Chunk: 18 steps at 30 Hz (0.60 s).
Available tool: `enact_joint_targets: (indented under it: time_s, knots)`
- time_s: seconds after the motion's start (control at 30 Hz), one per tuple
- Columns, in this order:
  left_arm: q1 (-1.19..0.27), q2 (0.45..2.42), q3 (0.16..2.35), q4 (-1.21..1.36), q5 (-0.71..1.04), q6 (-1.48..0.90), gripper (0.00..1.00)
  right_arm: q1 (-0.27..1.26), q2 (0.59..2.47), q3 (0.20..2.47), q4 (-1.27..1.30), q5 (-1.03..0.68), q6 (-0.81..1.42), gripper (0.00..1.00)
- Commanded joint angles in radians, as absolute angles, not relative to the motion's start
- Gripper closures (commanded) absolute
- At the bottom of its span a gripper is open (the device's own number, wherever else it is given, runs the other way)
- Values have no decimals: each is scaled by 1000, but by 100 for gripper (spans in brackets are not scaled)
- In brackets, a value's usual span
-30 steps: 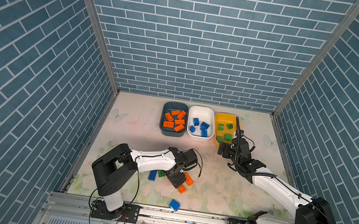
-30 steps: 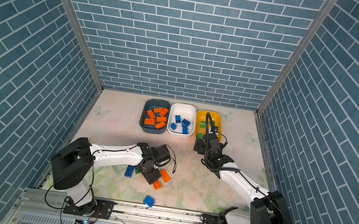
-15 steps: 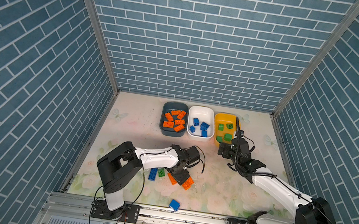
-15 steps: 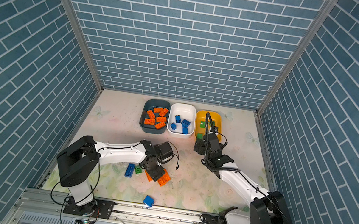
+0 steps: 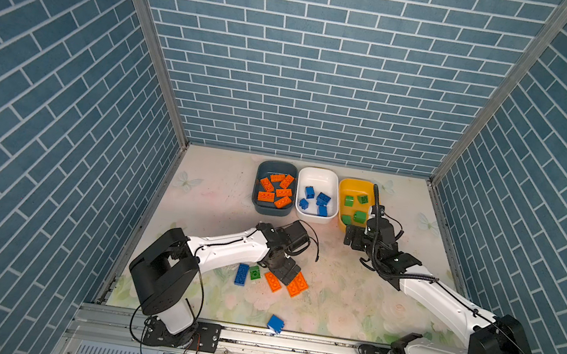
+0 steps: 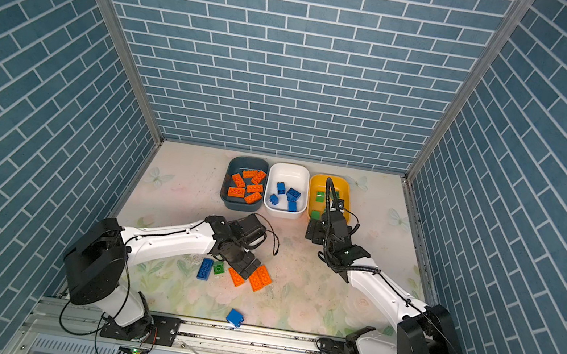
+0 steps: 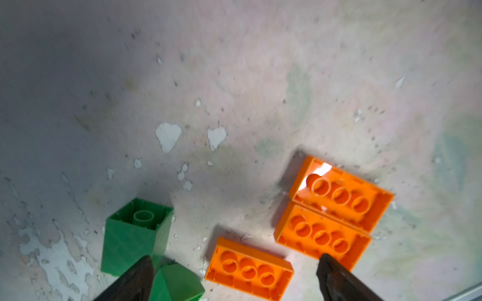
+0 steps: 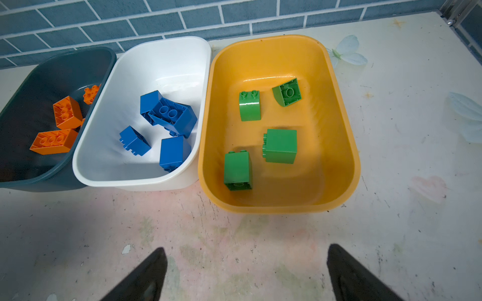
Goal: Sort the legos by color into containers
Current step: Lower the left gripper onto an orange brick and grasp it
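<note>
White tub point(image 5: 317, 179), four blue legos point(image 5: 323, 199), teal tub point(image 5: 267, 170) on its left, six orange legos point(image 5: 283, 192), yellow tub point(image 5: 357, 182) on its right, four green legos point(image 5: 360, 216), in front three loose orange point(image 7: 249, 268), two loose green point(image 7: 135, 234), two loose blue point(image 5: 242, 274), left gripper point(image 5: 286, 272) spread over them, right gripper point(image 5: 353, 237) spread front-right, both empty.

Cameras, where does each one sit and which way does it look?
Top views: high above the near edge, looking down on the table; left arm and right arm show in both.
Left wrist: on the left arm, looking down at orange bricks and a green brick; left claw tips show, open.
Right wrist: on the right arm, facing the three tubs; right claw tips show, open.
Shared: the orange bricks also show in a top view.
</note>
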<state>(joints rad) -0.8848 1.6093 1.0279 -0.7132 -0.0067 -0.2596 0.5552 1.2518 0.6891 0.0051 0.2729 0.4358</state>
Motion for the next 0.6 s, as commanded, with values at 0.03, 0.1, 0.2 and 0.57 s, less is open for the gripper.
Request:
enact_joint_targets:
  time_s: [0.03, 0.1, 0.2, 0.57]
  knots:
    - [-885, 1642, 1012, -806, 26, -218, 3, 554, 1264, 708, 18, 262, 399, 5]
    - [-885, 1649, 1018, -795, 49, -210, 4, 554, 1274, 716, 15, 258, 400, 5]
    - [-885, 1671, 1030, -794, 37, -193, 5, 554, 1287, 724, 12, 253, 400, 5]
    - [-886, 1743, 1049, -778, 130, -125, 6, 553, 1293, 720, -14, 271, 402, 5]
